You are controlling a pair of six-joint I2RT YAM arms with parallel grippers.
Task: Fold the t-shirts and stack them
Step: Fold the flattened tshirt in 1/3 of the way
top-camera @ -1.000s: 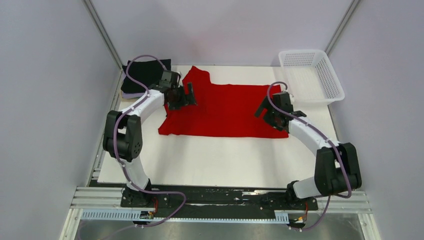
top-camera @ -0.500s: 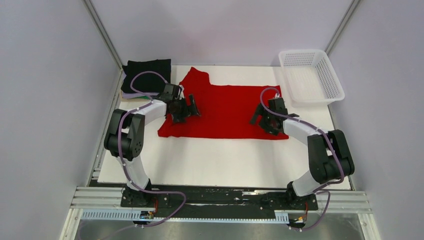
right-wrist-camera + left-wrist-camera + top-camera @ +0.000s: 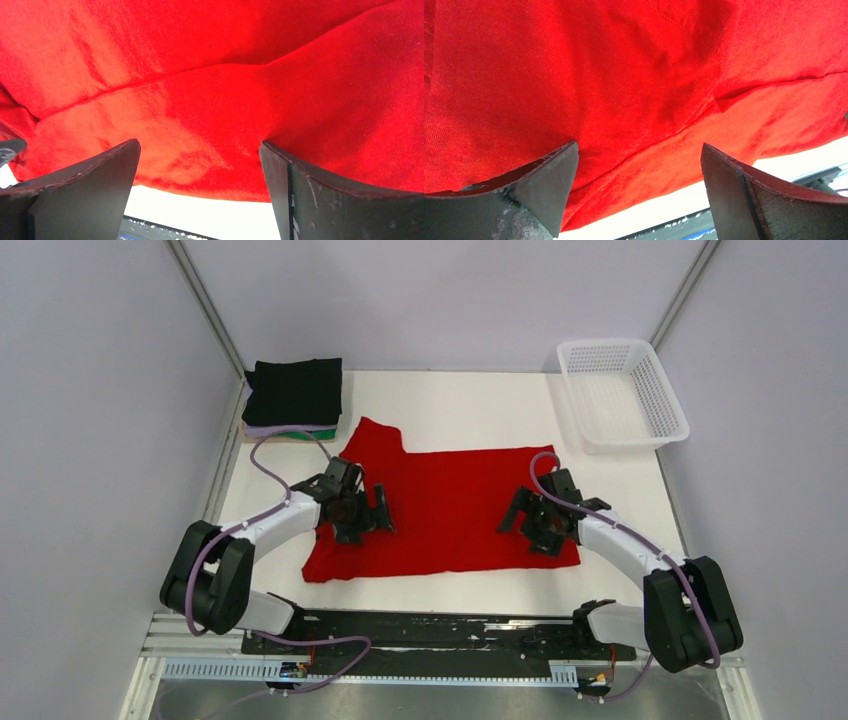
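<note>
One red t-shirt (image 3: 450, 502), one folded stack (image 3: 295, 390); left pincer (image 3: 366, 516), right pincer (image 3: 527, 525) spread.

The top external camera is looking down from above and behind the arm bases, taking in the whole table (image 3: 450, 592) and the red t-shirt (image 3: 450, 500). Each wrist camera is peering out between its own jaws, on the left gripper (image 3: 639, 144) and the right gripper (image 3: 199, 142), very close to the cloth. All three views are sharing the shirt's near hem and the white table beside it.
</note>
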